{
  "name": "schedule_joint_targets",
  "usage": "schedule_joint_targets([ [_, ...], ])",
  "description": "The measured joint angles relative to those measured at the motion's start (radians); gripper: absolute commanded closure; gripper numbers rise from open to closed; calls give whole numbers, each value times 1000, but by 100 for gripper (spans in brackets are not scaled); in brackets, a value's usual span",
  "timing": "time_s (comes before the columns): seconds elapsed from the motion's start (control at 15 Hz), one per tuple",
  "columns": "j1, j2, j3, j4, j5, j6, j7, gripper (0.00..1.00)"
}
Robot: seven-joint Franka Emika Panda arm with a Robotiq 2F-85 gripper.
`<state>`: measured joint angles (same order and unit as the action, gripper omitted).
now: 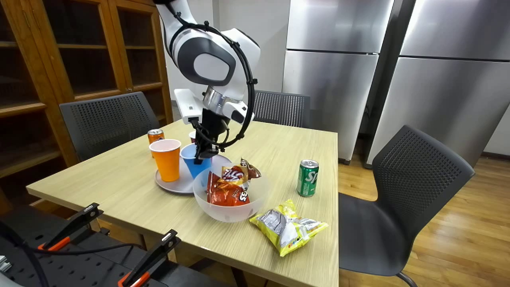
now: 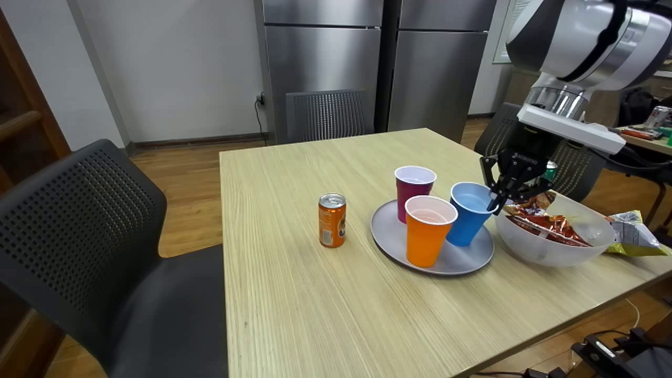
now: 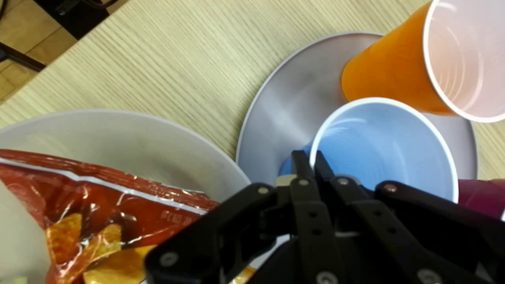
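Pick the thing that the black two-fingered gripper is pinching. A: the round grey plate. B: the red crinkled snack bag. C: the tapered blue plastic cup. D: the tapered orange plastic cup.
C: in the wrist view the black two-fingered gripper is closed on the lip of the tapered blue plastic cup, one finger inside and one outside.

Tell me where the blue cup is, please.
In both exterior views, the blue cup is on the gray plate, right of the orange cup, its rim between the jaws.
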<state>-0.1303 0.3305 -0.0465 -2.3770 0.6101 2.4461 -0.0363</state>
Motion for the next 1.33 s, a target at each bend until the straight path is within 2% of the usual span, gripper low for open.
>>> schedule_joint_targets([
  [0.8, -15, 32, -7, 44, 46, -64, 41, 99],
  [0.87, -15, 34, -8, 47, 47, -68, 46, 74],
  [1.07, -15, 39, -9, 53, 48, -74, 53, 56],
  [1.33, -16, 44, -10, 56, 49, -74, 62, 27],
])
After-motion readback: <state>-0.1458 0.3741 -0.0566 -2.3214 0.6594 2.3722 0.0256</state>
